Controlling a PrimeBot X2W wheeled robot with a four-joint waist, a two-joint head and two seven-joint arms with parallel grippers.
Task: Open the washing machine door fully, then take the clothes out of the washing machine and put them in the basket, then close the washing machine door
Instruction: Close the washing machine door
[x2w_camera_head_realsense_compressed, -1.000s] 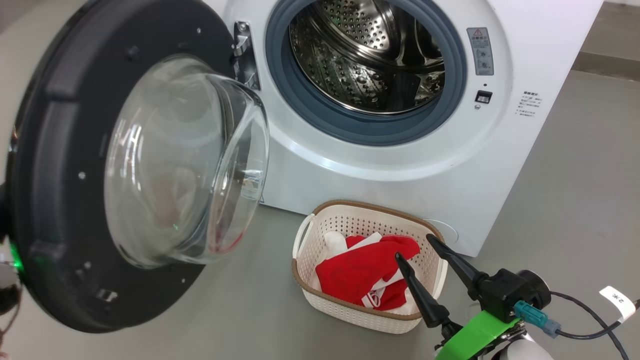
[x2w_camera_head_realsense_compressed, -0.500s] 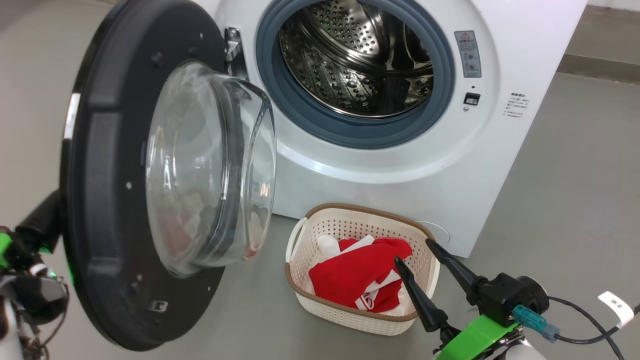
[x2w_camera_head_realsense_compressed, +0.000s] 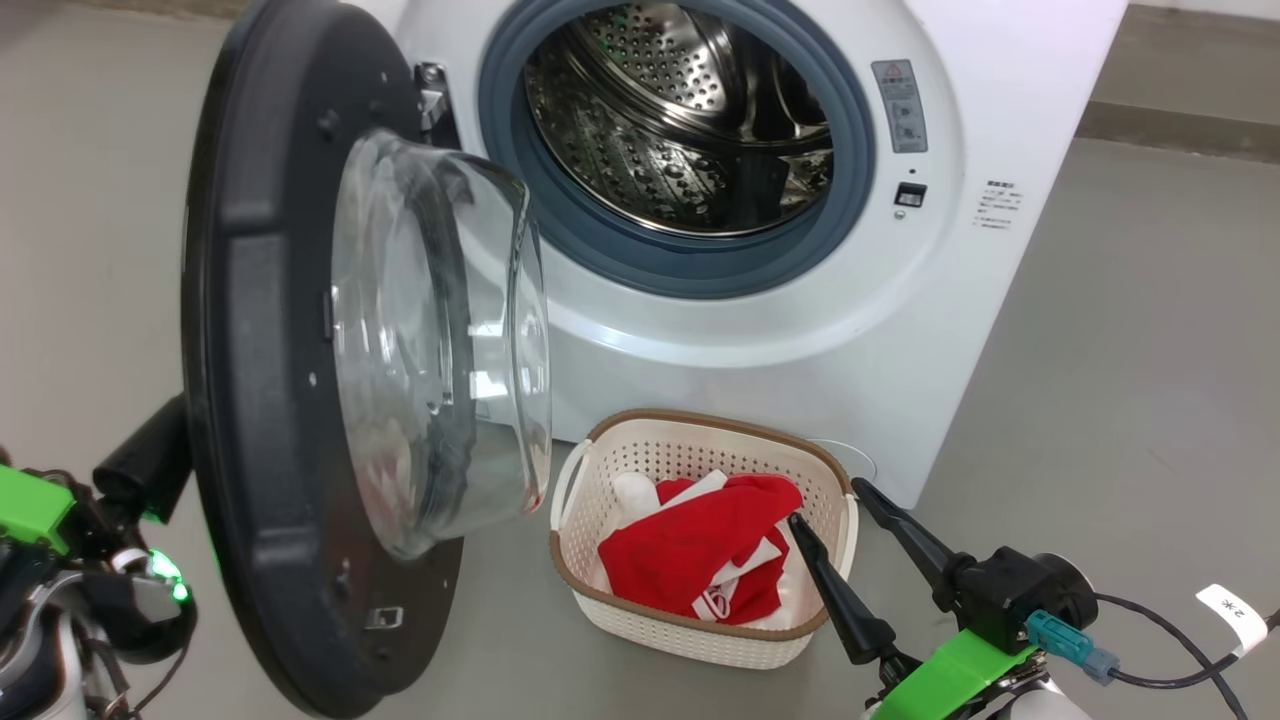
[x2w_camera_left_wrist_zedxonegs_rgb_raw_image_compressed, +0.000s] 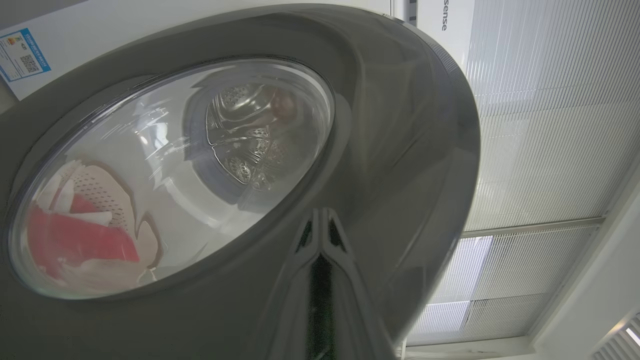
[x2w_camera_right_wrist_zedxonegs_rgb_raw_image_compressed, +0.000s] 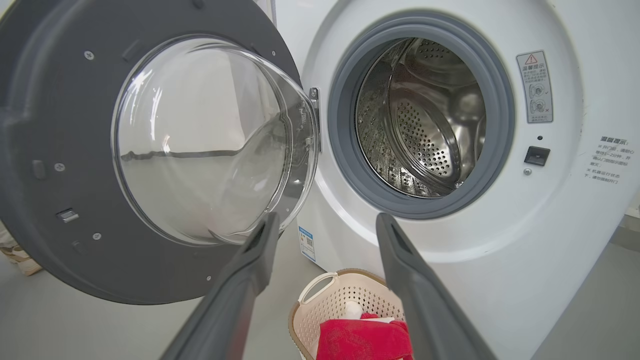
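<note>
1. Grey floor (x2w_camera_head_realsense_compressed: 1100, 400); the washing machine door (x2w_camera_head_realsense_compressed: 260, 400) now stands more edge-on.
2. Our left gripper (x2w_camera_left_wrist_zedxonegs_rgb_raw_image_compressed: 320, 225), closed on nothing, touches it; right gripper (x2w_camera_head_realsense_compressed: 826, 500) gapes empty.
3. Red clothes (x2w_camera_head_realsense_compressed: 690, 560) lie in the basket (x2w_camera_head_realsense_compressed: 700, 640), 6 o'clock of drum (x2w_camera_head_realsense_compressed: 680, 130).
4. We read "sense" (x2w_camera_left_wrist_zedxonegs_rgb_raw_image_compressed: 444, 21).

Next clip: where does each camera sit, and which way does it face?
Head: high, looking down at the white front-loading washing machine, its round black-rimmed glass door, cream perforated basket; left gripper and right gripper at lower corners.
Left wrist: outside the door, facing up at it; own shut fingers.
Right wrist: low, facing the steel drum; own open fingers.
Shared: door, basket, red clothes.
</note>
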